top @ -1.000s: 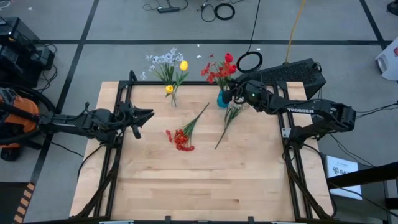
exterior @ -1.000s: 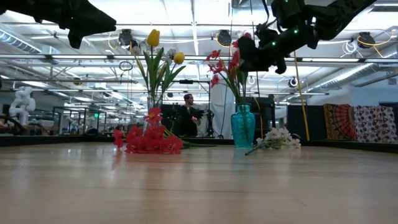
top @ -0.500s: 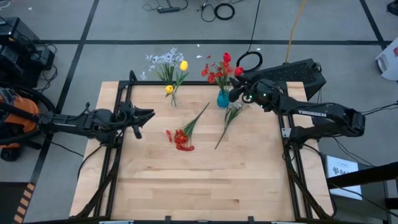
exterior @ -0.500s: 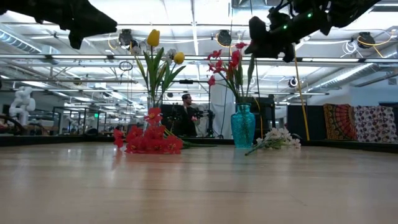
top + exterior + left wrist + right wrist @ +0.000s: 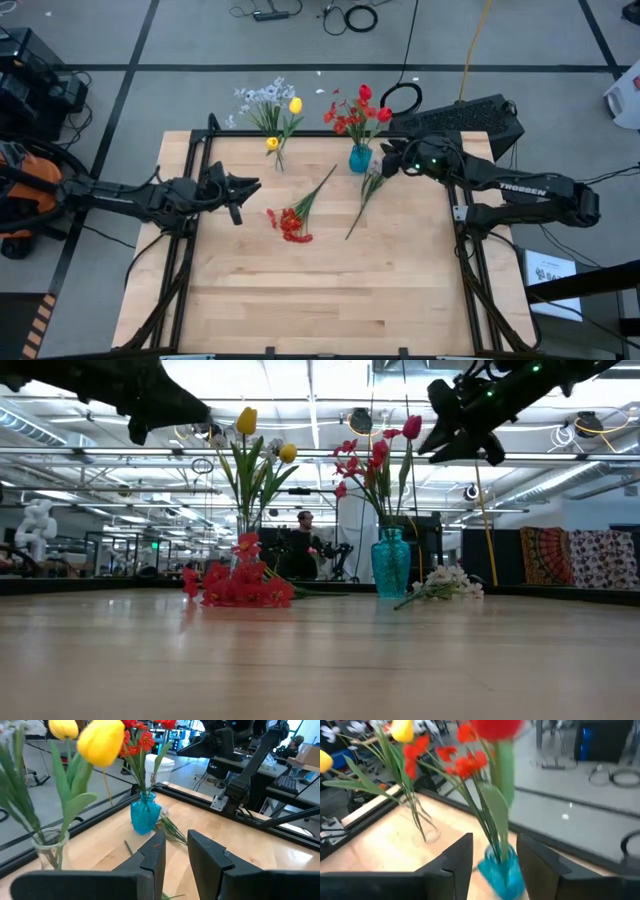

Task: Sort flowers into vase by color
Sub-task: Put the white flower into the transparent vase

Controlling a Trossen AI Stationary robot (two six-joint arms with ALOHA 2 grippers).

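A blue vase [image 5: 358, 158] at the table's far side holds red flowers, among them a red tulip [image 5: 412, 427]. To its left, a clear vase [image 5: 277, 160] holds yellow tulips [image 5: 246, 420] and pale sprays. A red spray [image 5: 290, 222] and a white spray [image 5: 372, 185] lie flat on the table. My right gripper [image 5: 393, 160] hovers open just right of the blue vase, above the white spray, holding nothing. My left gripper [image 5: 250, 186] hangs open over the table's left part, left of the red spray, and is also empty.
Black frame rails [image 5: 200, 150] run along the table's left and right sides. The near half of the wooden table [image 5: 320, 300] lies bare. Beyond the far edge, cables [image 5: 400, 98] lie on the floor, and a person [image 5: 300, 545] sits in the room behind.
My right gripper has let go of the red tulip and drawn back up and toward the table's right edge. The tulip now stands in the blue vase with the other red flowers. My left gripper has moved a little toward the red spray.
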